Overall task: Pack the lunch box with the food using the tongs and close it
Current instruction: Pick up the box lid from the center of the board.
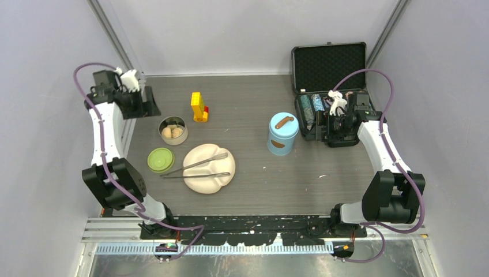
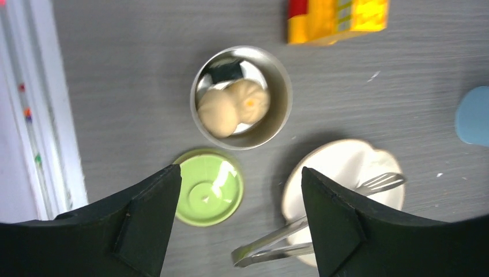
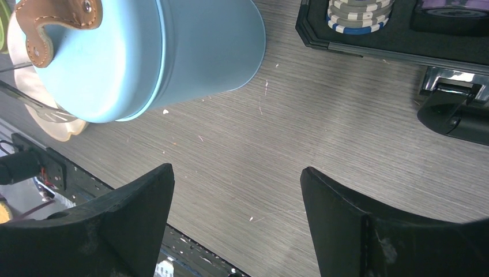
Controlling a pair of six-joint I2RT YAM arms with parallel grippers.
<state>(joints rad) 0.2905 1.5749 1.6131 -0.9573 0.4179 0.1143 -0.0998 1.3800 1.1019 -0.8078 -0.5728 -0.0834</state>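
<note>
Tongs (image 1: 196, 168) lie flat across the cream plate (image 1: 214, 186) in my overhead view, their joined end hanging off the rim at nine o'clock and the two arms fanning toward three. The green lid (image 1: 160, 160) sits just beside that joined end, the steel bowl (image 1: 184, 137) is at eleven o'clock from the plate, and a yellow block (image 1: 199, 107) stands at twelve. The blue canister, with its lid on and its brown handle up, stands well apart at two o'clock, with the open black case (image 1: 330, 69) beyond it. On my left wrist feed the left gripper (image 2: 239, 222) hangs spread wide with nothing between its fingers (image 2: 144, 228). Below it I see the bowl holding two beige buns (image 2: 230, 107) and a small dark piece (image 2: 225, 70) at its twelve o'clock edge. On my right wrist feed the right gripper (image 3: 236, 225) is equally parted and empty above bare table, the blue canister lying at eleven o'clock and the case at one.
</note>
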